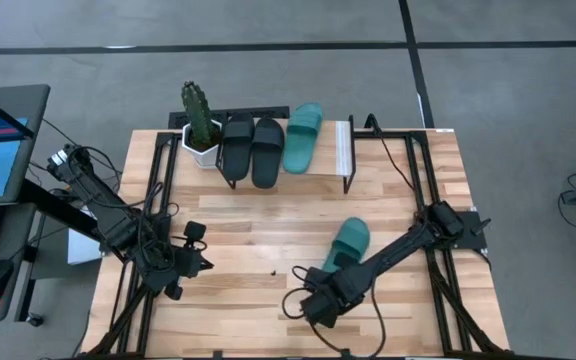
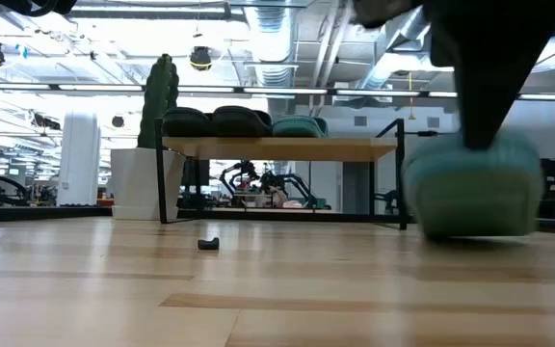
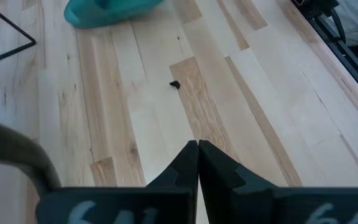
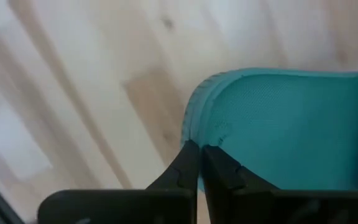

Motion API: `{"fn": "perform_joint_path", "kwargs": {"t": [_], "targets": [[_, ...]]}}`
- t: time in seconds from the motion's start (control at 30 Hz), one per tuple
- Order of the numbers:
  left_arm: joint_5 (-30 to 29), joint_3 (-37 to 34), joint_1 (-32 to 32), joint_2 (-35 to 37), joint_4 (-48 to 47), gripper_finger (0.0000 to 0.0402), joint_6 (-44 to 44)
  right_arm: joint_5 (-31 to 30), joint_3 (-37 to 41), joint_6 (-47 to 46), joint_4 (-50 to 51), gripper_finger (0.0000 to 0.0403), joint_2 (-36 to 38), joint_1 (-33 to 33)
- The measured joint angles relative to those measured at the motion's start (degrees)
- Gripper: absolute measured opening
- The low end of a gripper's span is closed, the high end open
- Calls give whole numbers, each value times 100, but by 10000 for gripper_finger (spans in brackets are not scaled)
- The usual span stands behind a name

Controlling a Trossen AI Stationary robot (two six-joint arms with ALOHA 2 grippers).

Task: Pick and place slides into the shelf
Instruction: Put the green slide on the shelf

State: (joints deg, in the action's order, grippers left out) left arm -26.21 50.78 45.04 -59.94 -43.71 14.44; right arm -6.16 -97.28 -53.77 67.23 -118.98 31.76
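On the shelf (image 1: pixel 343 150) at the far side of the desk (image 1: pixel 398 220) sit 2 black slides (image 1: pixel 252 148) and 1 teal slide (image 1: pixel 303 137). The second teal slide (image 1: pixel 348 244) is held above the desk, right of centre. The right end effector (image 4: pixel 199 149), fingers pressed together, grips its heel edge. The left end effector (image 3: pixel 197 147), also fully closed and empty, hovers at the near left.

black rubber slides (image 1: pixel 252 148): pair side by side on the shelf
teal rubber slide (image 1: pixel 303 137): on the shelf beside them
second teal slide (image 1: pixel 348 244): in the right gripper, above the tabletop
low wood-topped black-framed shelf (image 1: pixel 344 146): far table edge
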Motion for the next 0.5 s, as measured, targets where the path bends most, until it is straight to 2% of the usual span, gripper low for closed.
{"fn": "perform_joint_path", "kwargs": {"t": [0.27, 0.5], "targets": [[-1, 0, -2, 0, 25, 2, -31, -646, -937, -767, 2243, 0, 14, 180], [-1, 0, 0, -13, 38, 2, -28, -987, -1053, -546, 2276, 0, 219, 116]]}}
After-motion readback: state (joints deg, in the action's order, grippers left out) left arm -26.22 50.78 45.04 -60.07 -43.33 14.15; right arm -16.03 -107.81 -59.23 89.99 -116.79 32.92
